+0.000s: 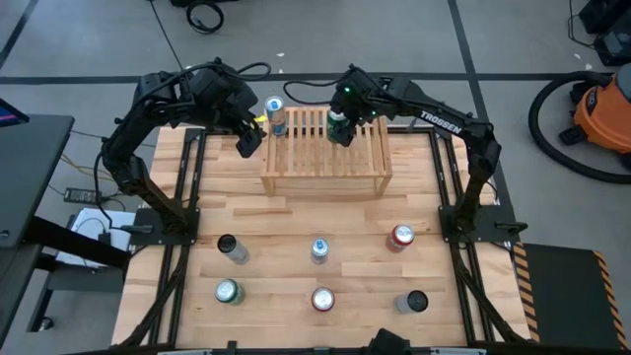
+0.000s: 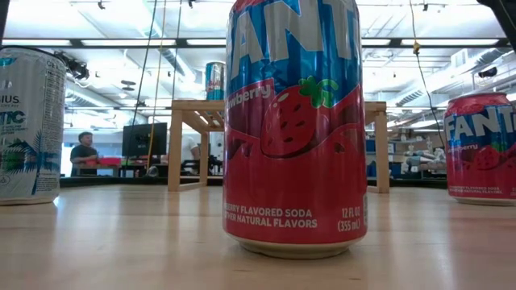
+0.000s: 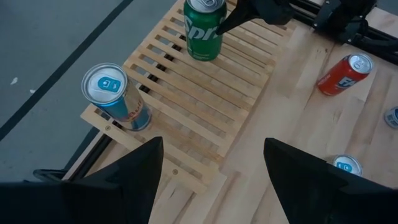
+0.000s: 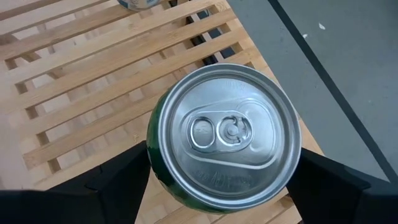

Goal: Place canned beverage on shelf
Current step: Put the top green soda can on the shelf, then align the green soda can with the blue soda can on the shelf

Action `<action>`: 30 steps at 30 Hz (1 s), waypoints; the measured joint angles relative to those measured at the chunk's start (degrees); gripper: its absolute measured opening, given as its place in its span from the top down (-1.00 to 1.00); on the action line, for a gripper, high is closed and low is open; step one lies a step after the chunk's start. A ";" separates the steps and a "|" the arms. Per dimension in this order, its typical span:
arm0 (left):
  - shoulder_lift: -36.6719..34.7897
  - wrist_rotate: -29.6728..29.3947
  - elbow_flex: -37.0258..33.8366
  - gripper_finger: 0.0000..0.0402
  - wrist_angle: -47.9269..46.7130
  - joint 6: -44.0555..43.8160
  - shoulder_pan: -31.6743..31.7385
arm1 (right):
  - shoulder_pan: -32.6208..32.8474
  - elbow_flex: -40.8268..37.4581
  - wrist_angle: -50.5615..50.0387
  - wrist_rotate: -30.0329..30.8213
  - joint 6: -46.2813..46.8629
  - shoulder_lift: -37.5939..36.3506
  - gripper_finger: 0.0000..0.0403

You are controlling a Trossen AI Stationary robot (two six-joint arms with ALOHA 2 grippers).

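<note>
My right hand [image 4: 224, 186] hangs over the green can [image 4: 225, 138], which stands upright on the shelf [image 1: 325, 163]; its fingers are spread to either side, seemingly letting go. I should lift straight up without nudging the can. My left hand [image 3: 211, 177] waits open beside the shelf.

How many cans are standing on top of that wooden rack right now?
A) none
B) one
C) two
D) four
C: a blue-topped can stands near one corner of the shelf, and a green Sprite can stands farther along, with the right claw over it.
</note>
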 joint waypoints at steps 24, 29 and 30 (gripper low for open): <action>0.00 -0.03 0.00 -0.39 0.86 2.87 0.00 | -4.21 -0.09 -2.36 -8.70 -3.50 -3.54 -0.92; 0.00 -0.02 0.00 -0.39 5.09 5.63 0.00 | -4.35 -0.09 -2.34 -8.50 -3.52 -7.36 -0.92; 0.00 -0.03 0.00 -0.39 5.63 6.37 0.00 | -4.34 -0.09 -2.35 -8.50 -3.52 -8.32 -0.92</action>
